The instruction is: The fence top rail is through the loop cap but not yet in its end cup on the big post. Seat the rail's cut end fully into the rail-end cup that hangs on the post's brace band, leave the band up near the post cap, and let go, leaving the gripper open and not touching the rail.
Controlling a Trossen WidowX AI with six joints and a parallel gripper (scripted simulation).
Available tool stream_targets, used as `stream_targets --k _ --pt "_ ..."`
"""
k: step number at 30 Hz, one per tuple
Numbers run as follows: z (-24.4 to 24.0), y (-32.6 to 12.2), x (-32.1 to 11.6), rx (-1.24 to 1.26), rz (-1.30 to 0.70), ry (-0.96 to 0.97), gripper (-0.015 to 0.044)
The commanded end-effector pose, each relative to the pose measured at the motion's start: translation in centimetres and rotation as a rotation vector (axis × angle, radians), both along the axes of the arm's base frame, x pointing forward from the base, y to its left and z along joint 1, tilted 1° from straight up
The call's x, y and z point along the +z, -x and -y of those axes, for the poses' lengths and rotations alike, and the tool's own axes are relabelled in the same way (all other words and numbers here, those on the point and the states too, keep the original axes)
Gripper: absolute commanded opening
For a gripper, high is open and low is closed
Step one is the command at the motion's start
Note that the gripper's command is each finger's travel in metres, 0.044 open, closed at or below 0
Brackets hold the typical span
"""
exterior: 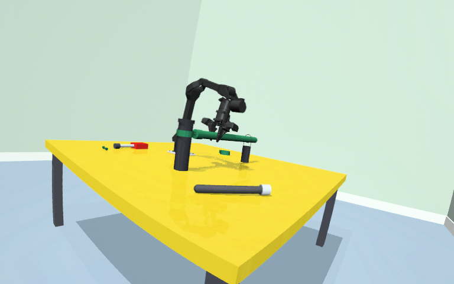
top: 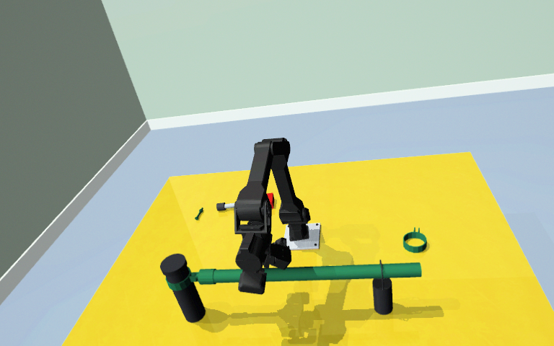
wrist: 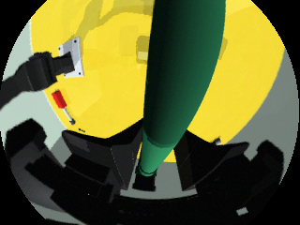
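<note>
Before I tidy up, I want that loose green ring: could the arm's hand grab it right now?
Probably not: the black two-fingered hand is clamped on the long green rail.

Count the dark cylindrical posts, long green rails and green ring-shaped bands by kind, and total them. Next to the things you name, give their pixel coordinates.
Dark cylindrical posts: 2 (big post (top: pixel 190 303) (exterior: pixel 181 154) (wrist: pixel 144 182), small post (top: pixel 383 300) (exterior: pixel 245 155))
Long green rail (top: pixel 335 272) (exterior: pixel 237 137) (wrist: pixel 187 70): 1
Green ring-shaped bands: 2 (post band (top: pixel 179 282) (exterior: pixel 184 133), loose band (top: pixel 415 248) (exterior: pixel 224 152))
Total: 5
</note>
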State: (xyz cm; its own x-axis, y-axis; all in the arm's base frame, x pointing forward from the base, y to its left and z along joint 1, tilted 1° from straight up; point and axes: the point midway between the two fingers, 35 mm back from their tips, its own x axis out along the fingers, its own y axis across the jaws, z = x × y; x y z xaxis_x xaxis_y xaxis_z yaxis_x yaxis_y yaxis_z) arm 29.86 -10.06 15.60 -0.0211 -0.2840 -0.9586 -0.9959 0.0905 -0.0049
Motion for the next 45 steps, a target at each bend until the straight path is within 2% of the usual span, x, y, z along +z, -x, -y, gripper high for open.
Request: stream_targets --k 1,10,16,21,27,45 --pt "0.0 0.0 0.0 0.0 0.001 0.0 0.021" --pt "-1.8 -0.2 1.7 0.0 0.001 -0.002 0.044" --pt "-3.9 -0.2 3.6 0.0 0.001 -0.004 0.044" --pt "-3.8 -0.3 3.7 0.009 0.006 -0.002 0.044" --pt "-5.0 -0.1 7.3 0.051 0.058 0.005 0.044" --pt "-5.0 -0.1 7.3 0.051 0.058 0.005 0.044"
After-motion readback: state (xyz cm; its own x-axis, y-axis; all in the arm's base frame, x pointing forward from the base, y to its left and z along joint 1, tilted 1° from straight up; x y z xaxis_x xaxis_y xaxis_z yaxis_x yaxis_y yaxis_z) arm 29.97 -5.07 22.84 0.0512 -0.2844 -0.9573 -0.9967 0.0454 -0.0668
